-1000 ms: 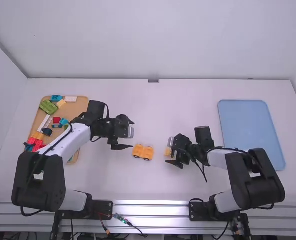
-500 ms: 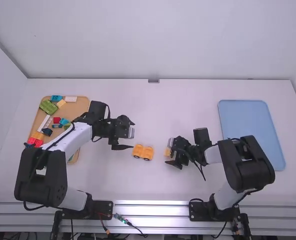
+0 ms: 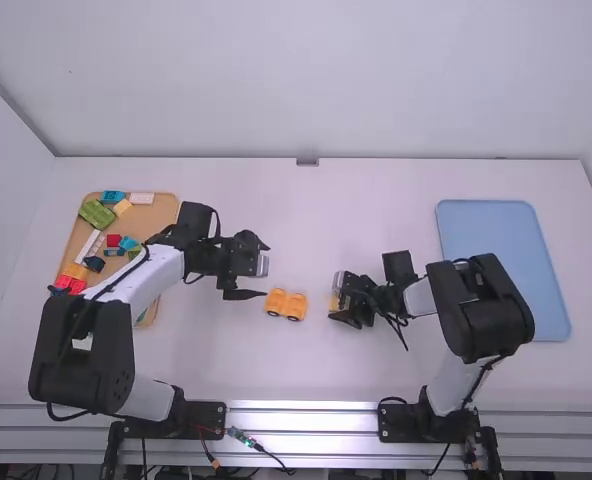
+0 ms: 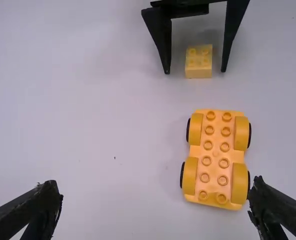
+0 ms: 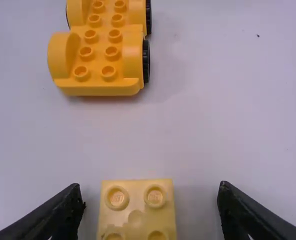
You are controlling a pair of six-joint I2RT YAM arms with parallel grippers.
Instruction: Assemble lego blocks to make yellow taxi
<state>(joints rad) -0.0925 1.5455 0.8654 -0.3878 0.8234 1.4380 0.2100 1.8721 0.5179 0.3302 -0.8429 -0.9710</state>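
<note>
Yellow wheeled base [image 4: 216,160] sits on white bench [image 3: 276,370], between left gripper [image 3: 264,280] and right gripper [image 3: 338,301]. Left: fingers wide apart, empty. Right: fingers open around small yellow block [image 5: 136,218], gap each side. Pale wall [image 3: 306,80] behind; blue tray [image 3: 501,260] at right. Left arm [image 3: 141,285] partly hides tan tray [image 3: 161,212]. Right wrist view cuts off parts of base and block.

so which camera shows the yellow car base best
The left wrist view: the car base is whole there, with both rows of studs and all four wheels showing. The right wrist view cuts off one end; the high view has it whole but small, with two wheels showing.
</note>
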